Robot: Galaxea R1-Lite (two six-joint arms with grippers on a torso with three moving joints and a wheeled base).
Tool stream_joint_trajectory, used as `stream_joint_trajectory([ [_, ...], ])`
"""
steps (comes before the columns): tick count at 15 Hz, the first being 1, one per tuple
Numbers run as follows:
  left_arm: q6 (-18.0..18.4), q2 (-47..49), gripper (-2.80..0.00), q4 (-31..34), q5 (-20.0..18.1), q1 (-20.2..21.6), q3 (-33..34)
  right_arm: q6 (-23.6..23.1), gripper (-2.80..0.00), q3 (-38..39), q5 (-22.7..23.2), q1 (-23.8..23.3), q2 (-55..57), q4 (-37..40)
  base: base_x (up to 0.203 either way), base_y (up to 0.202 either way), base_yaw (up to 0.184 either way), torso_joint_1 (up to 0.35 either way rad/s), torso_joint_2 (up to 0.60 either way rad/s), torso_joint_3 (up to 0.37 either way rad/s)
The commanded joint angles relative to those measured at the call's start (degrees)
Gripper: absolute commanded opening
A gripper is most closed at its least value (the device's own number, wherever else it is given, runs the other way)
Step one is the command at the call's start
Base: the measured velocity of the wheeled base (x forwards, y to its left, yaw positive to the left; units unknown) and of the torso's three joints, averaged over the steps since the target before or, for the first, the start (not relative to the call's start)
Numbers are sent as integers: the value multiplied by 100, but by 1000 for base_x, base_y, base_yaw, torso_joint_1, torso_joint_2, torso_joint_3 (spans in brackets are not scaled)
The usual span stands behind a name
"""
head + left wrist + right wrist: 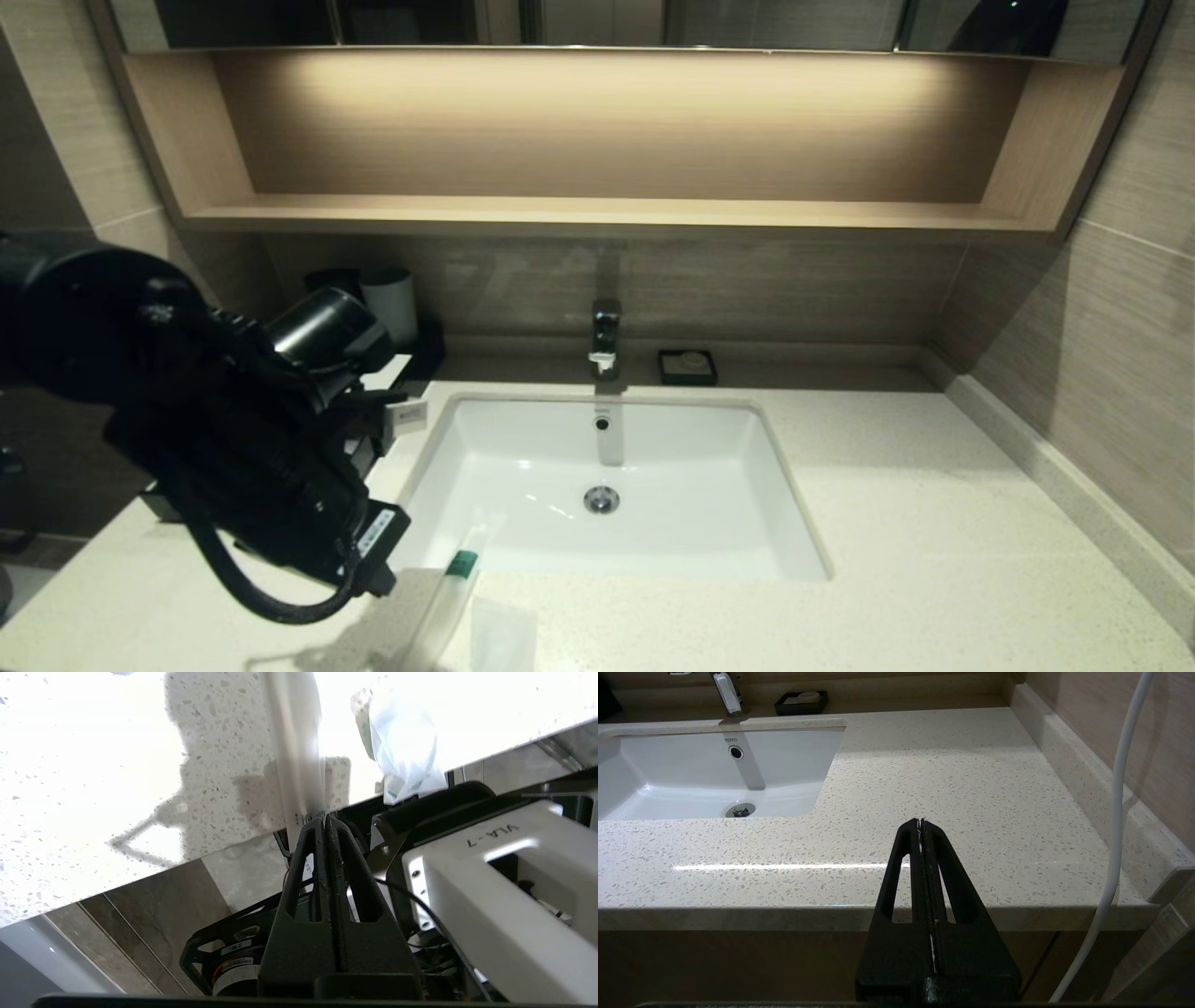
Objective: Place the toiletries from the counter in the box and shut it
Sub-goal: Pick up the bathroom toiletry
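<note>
A long clear sachet with a green-tipped item (456, 583) lies slanted on the cream speckled counter (934, 523), at the front left corner of the white basin (653, 523). A small crinkly clear packet (501, 637) lies just to its right and also shows in the left wrist view (406, 751). My left gripper (324, 820) is shut on the near end of the long sachet (294, 742), at the counter's front edge. My left arm (233, 439) hides most of the box. My right gripper (920, 821) is shut and empty, just before the counter's front edge on the right.
A chrome tap (605, 341) stands behind the basin, with a small black square dish (687, 367) to its right. A white cup (392, 303) and a black cup (331, 280) stand at the back left. A tan shelf (597, 215) hangs above. A white cable (1115, 835) hangs by the right wall.
</note>
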Motion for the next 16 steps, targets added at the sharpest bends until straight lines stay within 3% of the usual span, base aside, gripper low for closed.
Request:
stream_joint_trajectory([
  [1, -285, 599, -280, 107, 49, 1, -458, 1, -280, -5, 0, 0, 9, -2, 0, 0, 0, 0, 0, 0],
  [13, -979, 1924, -280, 96, 107, -86, -1600, 1, -280, 2, 0, 0, 9, -2, 0, 0, 0, 0, 0, 0],
  [16, -992, 2052, -280, 61, 115, -105, -1653, 1, -280, 2, 0, 0, 9, -2, 0, 0, 0, 0, 0, 0],
])
